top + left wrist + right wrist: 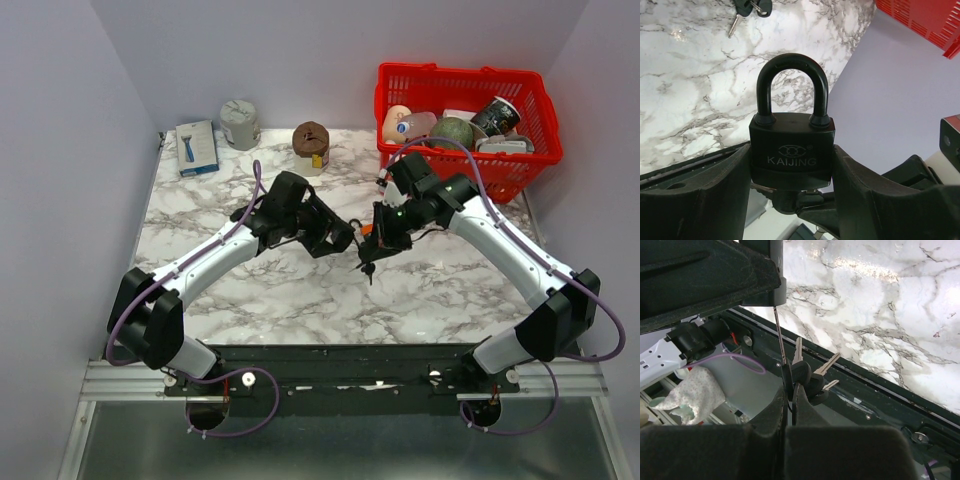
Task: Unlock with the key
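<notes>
We judge this to be the approach step: lock and key are each in hand, but we cannot see them joined. The left gripper [791, 167] clamps the black KAIJING padlock [791, 145] by the sides of its body, with the shackle closed and pointing away from the wrist. The right gripper [788, 401] is pinched tight on the bunch of keys [803, 371], and the spare blades fan loose beside its fingers. Both hang above the middle of the counter [450, 290], close together and facing each other. No view shows the keyway. The base of the padlock sits down between the left fingers, so the next move probably calls for turning lock or key until one blade lines up with that base. There is room for it, with open marble toward the near edge and both sides. The red basket [520, 178] fills the far right corner, close behind the right arm. The brown-topped jar [311, 145], the grey canister [240, 123] and the blue box [196, 148] stand near each other along the far edge.
</notes>
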`<state>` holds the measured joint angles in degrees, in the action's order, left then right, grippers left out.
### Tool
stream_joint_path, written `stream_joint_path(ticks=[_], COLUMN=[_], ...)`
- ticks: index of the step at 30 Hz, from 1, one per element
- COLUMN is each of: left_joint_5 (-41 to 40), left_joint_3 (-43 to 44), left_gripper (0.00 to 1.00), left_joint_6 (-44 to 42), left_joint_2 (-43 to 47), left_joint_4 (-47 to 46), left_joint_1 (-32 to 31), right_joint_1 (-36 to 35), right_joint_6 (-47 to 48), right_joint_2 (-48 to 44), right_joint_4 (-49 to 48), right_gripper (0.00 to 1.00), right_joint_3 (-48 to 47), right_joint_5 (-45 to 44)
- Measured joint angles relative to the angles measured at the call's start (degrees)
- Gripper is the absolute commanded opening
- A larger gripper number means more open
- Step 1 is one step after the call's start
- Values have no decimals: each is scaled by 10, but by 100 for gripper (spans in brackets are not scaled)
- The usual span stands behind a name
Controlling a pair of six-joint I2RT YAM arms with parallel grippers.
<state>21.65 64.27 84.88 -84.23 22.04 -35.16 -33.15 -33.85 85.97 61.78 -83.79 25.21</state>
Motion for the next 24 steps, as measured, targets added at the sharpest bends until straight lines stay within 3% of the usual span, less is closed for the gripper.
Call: stream_joint_path(ticks=[24], left_joint_5=[-4], left_joint_3=[14], left_gripper=[0], left_joint_6=[-9], left_joint_2=[0], left_joint_4=[24], left_joint_1=[-1], right_joint_1=[-61], right_joint_6=[-7], right_joint_2=[6], right_joint_4=[8], right_gripper=[1], right_joint_3=[12], right_joint_5=[5])
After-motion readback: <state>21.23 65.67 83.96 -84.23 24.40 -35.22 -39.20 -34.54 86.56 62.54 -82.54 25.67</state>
